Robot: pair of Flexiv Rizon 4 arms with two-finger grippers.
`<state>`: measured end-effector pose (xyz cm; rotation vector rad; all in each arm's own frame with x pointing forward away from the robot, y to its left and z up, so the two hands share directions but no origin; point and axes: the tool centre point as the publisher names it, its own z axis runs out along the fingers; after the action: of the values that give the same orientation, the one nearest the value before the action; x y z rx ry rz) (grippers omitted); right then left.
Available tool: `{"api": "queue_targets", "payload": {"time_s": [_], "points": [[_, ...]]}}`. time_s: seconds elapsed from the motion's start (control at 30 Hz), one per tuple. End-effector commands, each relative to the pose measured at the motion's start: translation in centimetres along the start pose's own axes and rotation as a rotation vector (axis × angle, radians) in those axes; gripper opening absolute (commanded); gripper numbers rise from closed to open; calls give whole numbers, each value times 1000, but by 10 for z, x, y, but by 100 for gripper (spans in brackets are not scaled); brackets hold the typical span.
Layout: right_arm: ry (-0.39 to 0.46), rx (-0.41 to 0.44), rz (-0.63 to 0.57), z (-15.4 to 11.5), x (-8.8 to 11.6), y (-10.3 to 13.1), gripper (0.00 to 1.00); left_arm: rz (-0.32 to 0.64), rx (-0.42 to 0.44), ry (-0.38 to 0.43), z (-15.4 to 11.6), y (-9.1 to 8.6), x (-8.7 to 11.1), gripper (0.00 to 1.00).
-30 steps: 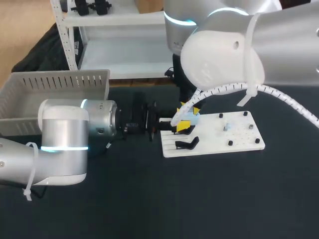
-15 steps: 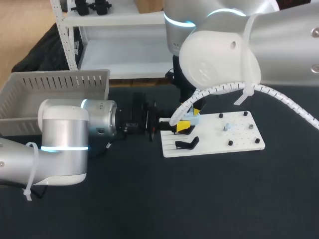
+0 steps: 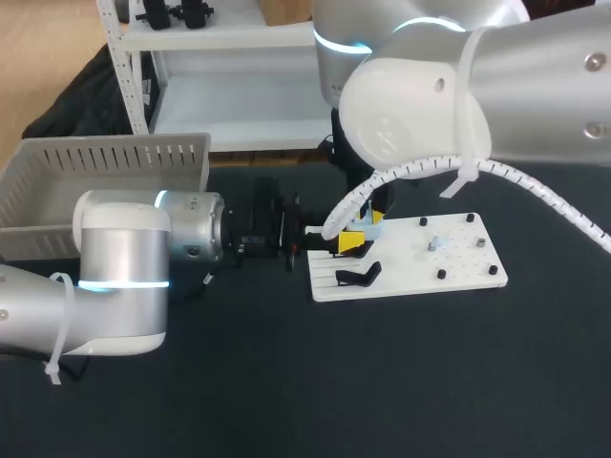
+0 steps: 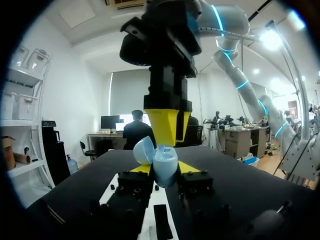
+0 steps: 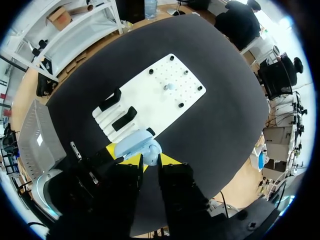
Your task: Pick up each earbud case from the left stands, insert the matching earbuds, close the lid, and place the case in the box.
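Earbud case (image 4: 165, 159), lid open, in left claw (image 4: 165, 169), contents hidden

1. The left pincer (image 4: 165, 170) clamps the pale blue earbud case (image 4: 163, 164) from both sides, with the lid open.
2. The right pincer (image 4: 167, 132) points down onto the case.
3. A white board (image 4: 149, 215) lies beneath on the dark surface (image 4: 240, 185).

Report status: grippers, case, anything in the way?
Left gripper shut on case, lid open, at the board's left end. Right gripper directly above the case, touching it. Nothing seen in the way.
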<state>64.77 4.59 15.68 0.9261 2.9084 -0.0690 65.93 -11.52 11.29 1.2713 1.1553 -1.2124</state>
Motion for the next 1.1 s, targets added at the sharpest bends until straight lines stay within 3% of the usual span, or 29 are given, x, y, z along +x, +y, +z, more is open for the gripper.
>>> {"api": "queue_targets", "payload": {"time_s": [0.03,0.07,0.1,0.13,0.17,0.37,0.57,0.73,0.8,0.93,1.1], "points": [[3,5,3,0,0,1,4,1,-4,-2,-1,-1,0,0],[3,4,4,0,0,1,27,1,-4,-2,-1,-1,0,0],[4,-1,6,0,0,1,39,1,-4,-2,-1,-1,0,0],[3,-4,6,-1,0,0,48,1,-4,-2,-1,-1,0,0],[1,-10,6,-2,0,-1,50,1,-4,-2,-1,-1,0,0],[-6,-89,26,-21,3,-18,46,1,-4,-2,-1,-1,0,0],[39,-254,-28,-35,-8,-42,35,1,-4,-2,-1,-1,0,0],[-23,-372,-134,-31,-24,-58,42,1,-4,-2,-1,-1,0,0],[-41,-410,-158,-33,-32,-65,41,1,-4,-2,-1,-1,0,0],[-64,-443,-227,-34,-46,-75,45,1,-4,-2,-1,-1,0,0],[-59,-388,-290,-17,-60,-82,44,1,-4,-2,-1,-1,0,0]]}}
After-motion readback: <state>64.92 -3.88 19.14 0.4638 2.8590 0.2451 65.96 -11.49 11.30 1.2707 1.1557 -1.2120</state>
